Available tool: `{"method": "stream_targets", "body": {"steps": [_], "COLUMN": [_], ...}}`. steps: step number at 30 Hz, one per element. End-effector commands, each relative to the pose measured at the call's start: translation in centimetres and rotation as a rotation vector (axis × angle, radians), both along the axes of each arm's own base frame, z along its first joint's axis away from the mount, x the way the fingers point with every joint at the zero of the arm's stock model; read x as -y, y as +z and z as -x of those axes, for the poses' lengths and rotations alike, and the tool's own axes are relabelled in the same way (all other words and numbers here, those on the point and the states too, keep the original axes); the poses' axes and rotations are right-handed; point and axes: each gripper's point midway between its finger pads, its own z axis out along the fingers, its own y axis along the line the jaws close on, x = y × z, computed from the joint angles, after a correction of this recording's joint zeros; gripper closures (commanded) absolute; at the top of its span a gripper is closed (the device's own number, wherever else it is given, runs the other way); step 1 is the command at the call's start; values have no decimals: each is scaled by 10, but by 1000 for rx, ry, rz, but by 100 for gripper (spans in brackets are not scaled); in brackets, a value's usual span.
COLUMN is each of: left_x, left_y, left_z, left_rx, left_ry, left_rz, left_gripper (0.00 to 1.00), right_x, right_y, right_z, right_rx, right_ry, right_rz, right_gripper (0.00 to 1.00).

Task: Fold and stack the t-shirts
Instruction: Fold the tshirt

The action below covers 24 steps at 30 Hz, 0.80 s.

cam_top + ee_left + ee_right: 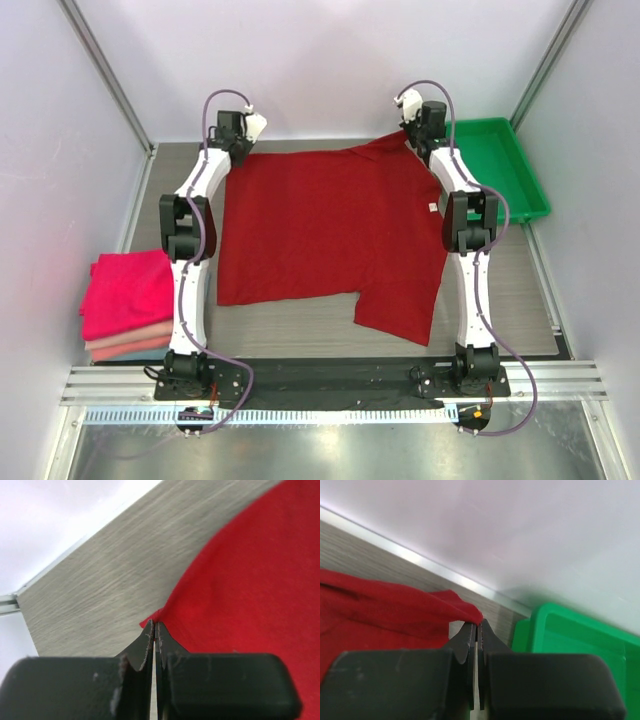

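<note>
Crimson cloth covers most of the tabletop (300, 325): the large dark red t-shirt (330, 230) lies spread flat between the two arms, with one sleeve trailing toward the near right. The left pincer (154, 626) is clamped on the shirt's far left corner, with only a small peak of fabric showing between its tips. The right pincer (477, 625) is closed on the far right tip of cloth, seemingly the other sleeve, just beside the green tray (510, 170). A stack of folded shirts (125, 290), magenta on top with paler pinks beneath, waits at the near left. The step looks like the first fold, bringing the far edge toward the near one. Both arms should rise together and level, holding the edge taut between them without stretching it. They should carry it over low so the cloth rolls rather than drags, then lay it edge on edge.
</note>
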Motion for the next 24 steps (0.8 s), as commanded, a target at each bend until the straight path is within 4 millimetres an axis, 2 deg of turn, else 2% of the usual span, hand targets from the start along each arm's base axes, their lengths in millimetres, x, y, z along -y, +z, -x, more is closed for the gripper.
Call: {"method": "stream_targets", "body": {"steps": [1,2,6,8,9,11,12,15,16,17,18,24], "left_x": [6,2,-2,-4,-6,-7,-8,-12,-12,-14,-14,-15], "left_y": [70,73,85,92,96,104,106,113,114,116,117,103], "left_z": [-1,0,3,4,4,4,3,0,-1,-2,-1,8], "left_rx": [123,126,142,153,159,175,181,198,201,205,205,164], "left_ry": [-13,4,10,10,14,14,10,4,-6,-6,-12,-20], "left_rz": [16,4,-15,-21,-28,-35,-42,-54,-65,-70,-73,-78], "left_gripper": [100,100,100,100,100,100,100,100,100,100,100,100], "right_x": [11,15,16,17,18,18,17,18,18,18,20,24], "right_y": [102,112,129,131,140,141,148,147,154,150,156,149], "right_z": [5,8,16,20,24,27,30,35,38,40,44,57], "right_rx": [160,167,175,165,175,167,174,157,164,150,156,109], "right_ry": [-37,-45,-42,-39,-38,-40,-39,-43,-44,-45,-46,-55], "right_rz": [-13,-18,-25,-27,-30,-34,-38,-43,-47,-47,-49,-63], "right_gripper": [99,99,99,99,99,99,99,99,99,99,99,99]}}
